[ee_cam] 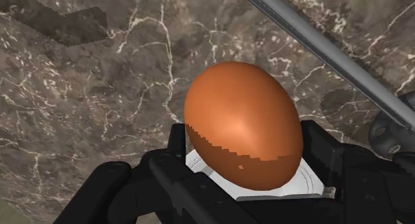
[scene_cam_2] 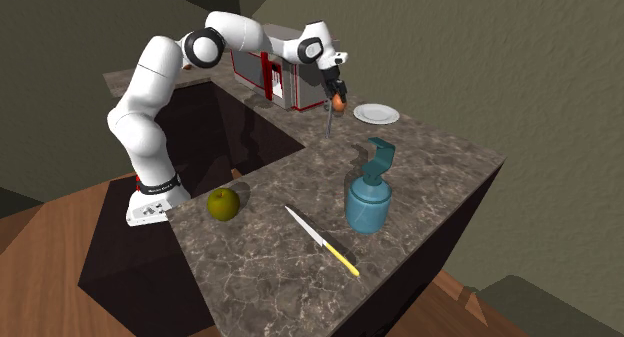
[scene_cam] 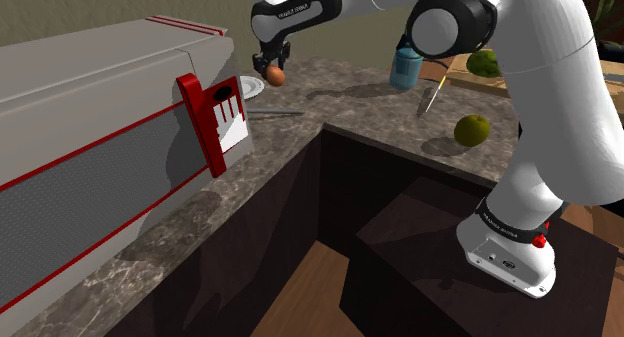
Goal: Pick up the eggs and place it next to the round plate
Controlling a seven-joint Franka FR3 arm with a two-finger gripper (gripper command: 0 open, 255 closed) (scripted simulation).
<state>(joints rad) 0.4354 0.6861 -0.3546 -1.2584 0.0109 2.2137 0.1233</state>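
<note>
A brown egg [scene_cam: 275, 75] hangs a little above the dark marble counter, with my black gripper [scene_cam: 269, 65] shut on it. In the second exterior view the egg [scene_cam_2: 340, 101] sits just left of the round white plate [scene_cam_2: 376, 113], under the gripper [scene_cam_2: 337, 92]. From the shoulder view the plate [scene_cam: 250, 85] lies just beyond the egg, beside the appliance. In the wrist view the egg [ee_cam: 241, 126] is clasped between the two fingers [ee_cam: 177, 141] of the gripper [ee_cam: 249, 166], and a bit of the white plate [ee_cam: 311, 181] shows behind it.
A white appliance with red trim [scene_cam: 100, 115] stands close beside the plate. A grey rod [ee_cam: 326, 50] lies on the counter near the egg. Farther along are a blue spray bottle [scene_cam_2: 368, 200], a yellow-handled knife [scene_cam_2: 320, 240] and a green fruit [scene_cam_2: 222, 203]. The counter edge [scene_cam: 330, 130] drops into a dark recess.
</note>
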